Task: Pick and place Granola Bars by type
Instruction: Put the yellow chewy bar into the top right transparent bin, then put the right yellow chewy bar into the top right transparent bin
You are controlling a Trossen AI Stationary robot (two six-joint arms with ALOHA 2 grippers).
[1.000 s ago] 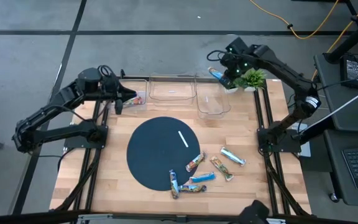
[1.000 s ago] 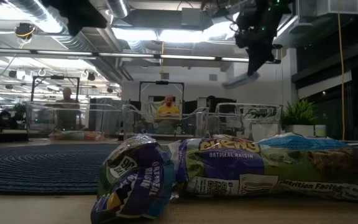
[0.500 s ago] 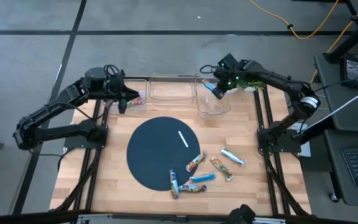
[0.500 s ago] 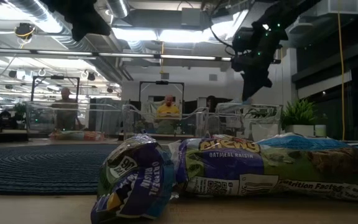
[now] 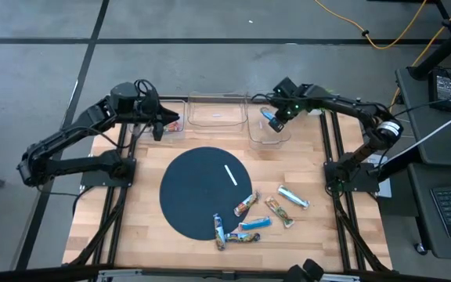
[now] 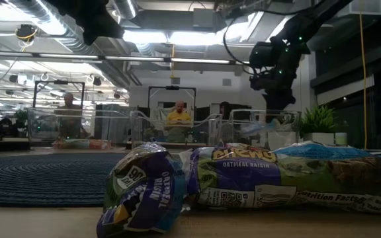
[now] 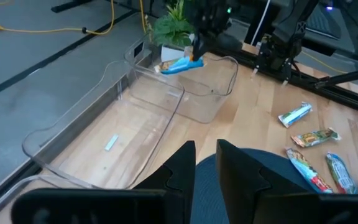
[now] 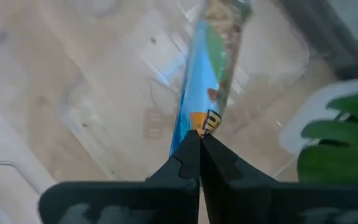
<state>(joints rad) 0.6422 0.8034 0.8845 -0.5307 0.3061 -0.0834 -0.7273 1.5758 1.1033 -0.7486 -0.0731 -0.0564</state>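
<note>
Blue foil is pinched at one end in the right end effector (image 5: 272, 119), whose fingers are clenched on a blue bar (image 8: 207, 74) that sticks out sideways from them, long axis near level over the right-hand clear bin (image 5: 271, 138) just beneath. The drop turns on that: bar over bin, right arm the nearer one.

The left end effector (image 7: 205, 163), slightly parted and holding nothing, hangs over the left-hand bin (image 5: 168, 125), where a red bar (image 5: 171, 124) lies (how many there, I cannot tell). The middle bin (image 5: 217, 111) makes three bins.

On the tabletop (image 5: 312, 172) lie six loose bars (image 5: 254, 217) near the dark round mat (image 5: 203, 190), plus one white strip (image 5: 231, 175).
</note>
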